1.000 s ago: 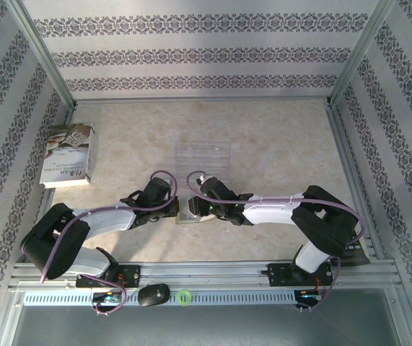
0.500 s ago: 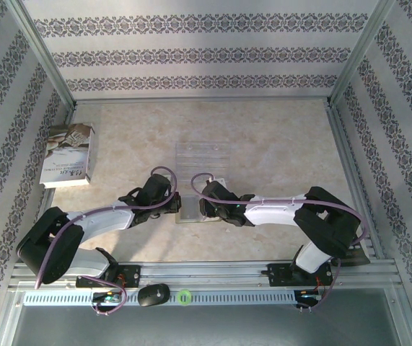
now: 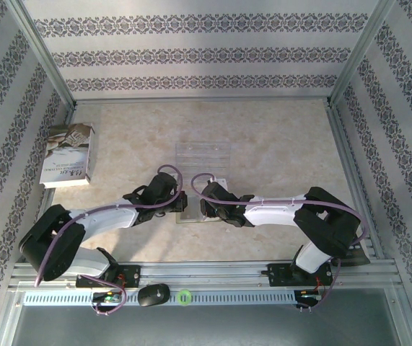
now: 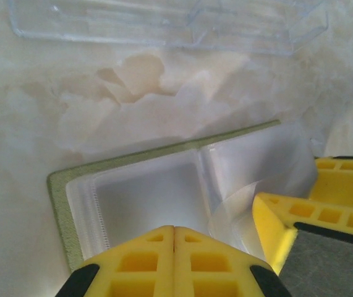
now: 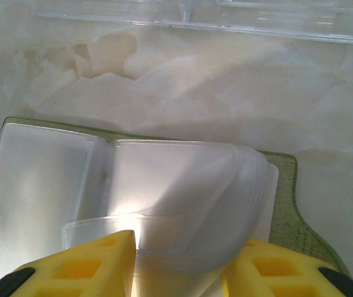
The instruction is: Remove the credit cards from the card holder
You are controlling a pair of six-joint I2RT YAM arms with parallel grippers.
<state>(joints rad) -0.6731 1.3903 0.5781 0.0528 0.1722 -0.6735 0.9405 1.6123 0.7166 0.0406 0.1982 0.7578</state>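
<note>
Nearest me, my left claw [image 4: 174,232] is closed tight with nothing between its tips, poised over the left half of the open card holder [image 4: 62,204], which lies on the counter [image 3: 278,137] between the two arms. My right claw [image 5: 182,257] is half closed, straddling the holder's clear sleeves [image 5: 188,185], which bulge up between its fingers. Beyond lies a clear plastic tray [image 3: 203,155], with a book [image 3: 68,155] at the far left.

The card holder [image 5: 133,185] lies open (yellow-green rim), its clear pockets bowed upward.
</note>
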